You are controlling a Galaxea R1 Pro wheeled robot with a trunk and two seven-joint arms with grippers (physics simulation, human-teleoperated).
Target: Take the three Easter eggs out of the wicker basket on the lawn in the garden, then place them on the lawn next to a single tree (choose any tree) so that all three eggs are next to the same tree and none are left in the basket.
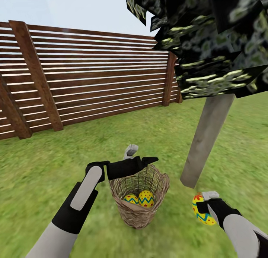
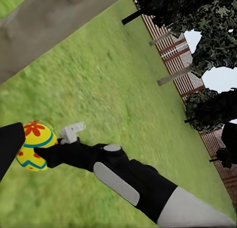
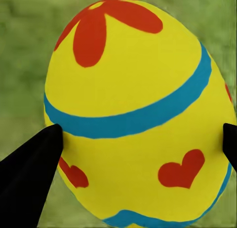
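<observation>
Our right hand (image 1: 204, 209) grips one egg (image 1: 201, 213) near the tree (image 1: 206, 138). Two eggs (image 1: 146, 198) lie in the basket (image 1: 139, 202) beside the trunk; our left hand (image 1: 131, 158) hovers above it. We judge eggs smooth, rigid: grip mid-girth.

Two eggs (image 1: 139, 199) in the wicker basket (image 1: 139, 202), third egg (image 1: 201, 209) in right pincer (image 1: 203, 205) near the tree trunk (image 1: 206, 138)

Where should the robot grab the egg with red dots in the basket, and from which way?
Probably from straight above, through the wicker basket's open top, since woven walls close it in all around. The dotted egg stands upright beside another egg, so fingers should pinch its rounded upper part, on the sides away from that neighbour.
</observation>
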